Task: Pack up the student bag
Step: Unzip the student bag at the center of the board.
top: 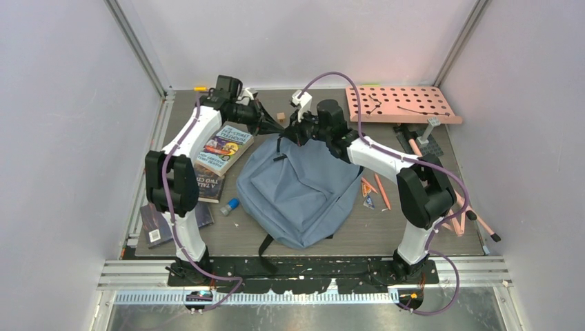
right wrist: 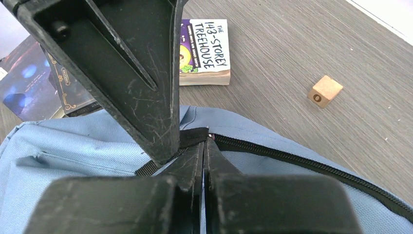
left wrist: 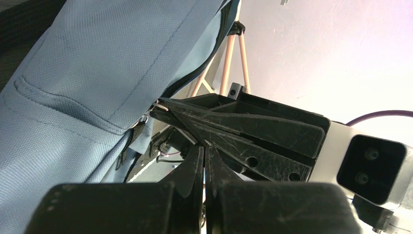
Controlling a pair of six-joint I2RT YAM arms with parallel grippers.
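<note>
Against the student bag [right wrist: 73, 146] top, right hand [right wrist: 204, 144] rests fully closed

Soft, even light falls from above in the overhead view. The pale walls [top: 62, 103] read lilac-grey, and the arms throw only faint, short shadows on the table [top: 365, 234]. Nothing glares there, though small detail looks slightly soft. The left wrist view is split: the wall [left wrist: 311, 53] behind blows out to near white with a pink cast, while the student bag [left wrist: 83, 73] keeps a crisp weave. Close to the lens, the bases of the left gripper [left wrist: 204, 148] and the right gripper [right wrist: 204, 146] are dark, blurred masses (too near to focus). The book cover [right wrist: 207, 46] and the table grain beyond stay sharp.
</note>
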